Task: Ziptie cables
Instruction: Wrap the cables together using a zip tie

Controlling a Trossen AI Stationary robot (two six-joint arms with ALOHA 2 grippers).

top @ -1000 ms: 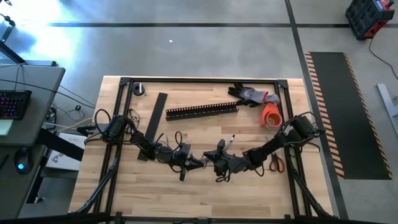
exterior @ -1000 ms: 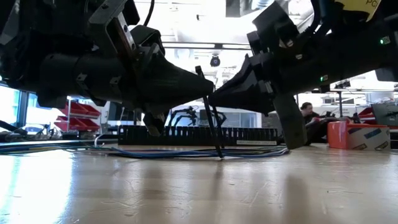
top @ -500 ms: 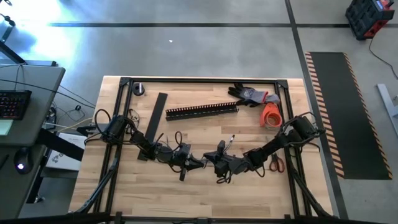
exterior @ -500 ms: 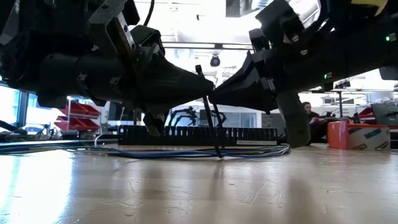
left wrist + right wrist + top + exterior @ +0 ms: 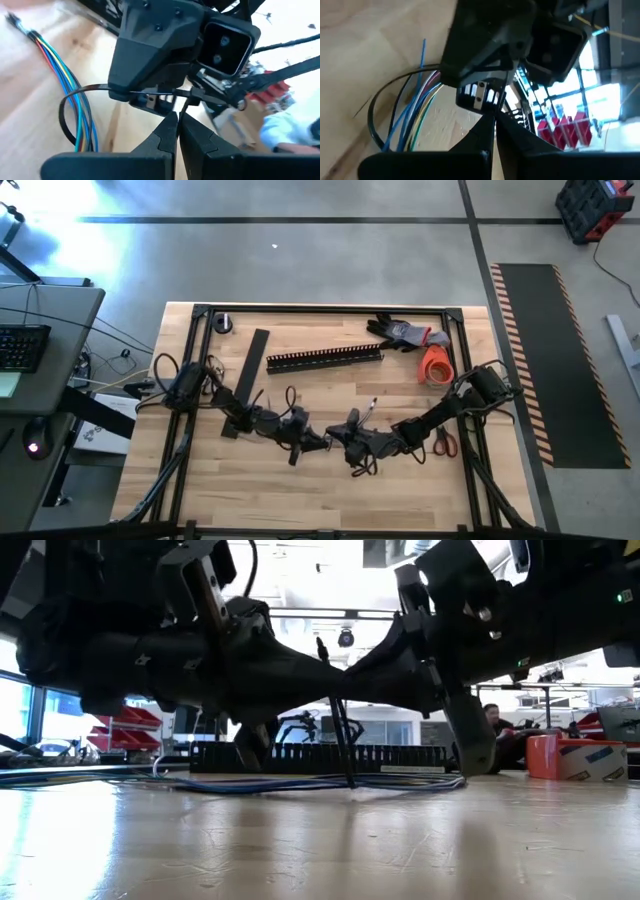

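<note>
The cables (image 5: 69, 92), thin wires in blue, red, yellow and white, lie on the wooden table (image 5: 300, 490) at its middle; the low view shows them flat on the wood (image 5: 300, 783). The ziptie (image 5: 75, 97), a thin dark strip, loops round them and rises steeply from the cables (image 5: 338, 730). My left gripper (image 5: 318, 442) and my right gripper (image 5: 338, 438) meet tip to tip just above the cables, both shut on the ziptie. In the right wrist view the ziptie's loop (image 5: 374, 107) circles the cables (image 5: 417, 112). My left gripper pinches the ziptie between its two fingertips (image 5: 172, 122), where the strip (image 5: 185, 102) comes off the loop. The fingers reach in about level from the table's left. The loop hangs below, round the cables on the table. My right gripper pinches the ziptie at its fingertips (image 5: 487, 120), close to the left gripper's hold. The fingers come from the table's right, slanting slightly down. Which part of the strip they have is hidden by the two grippers' own tips.
A black slotted channel (image 5: 325, 359) and a flat black cover strip (image 5: 250, 370) lie toward the far edge. Gloves (image 5: 405, 333), an orange tape roll (image 5: 436, 366) and scissors (image 5: 446, 442) lie at the right. A person (image 5: 495, 720) sits in the room beyond the table.
Both grippers have rolled about their own pointing lines while keeping their place and their hold on the ziptie. In the low view their tips stand closer together than before. The cables have stayed on the table.
</note>
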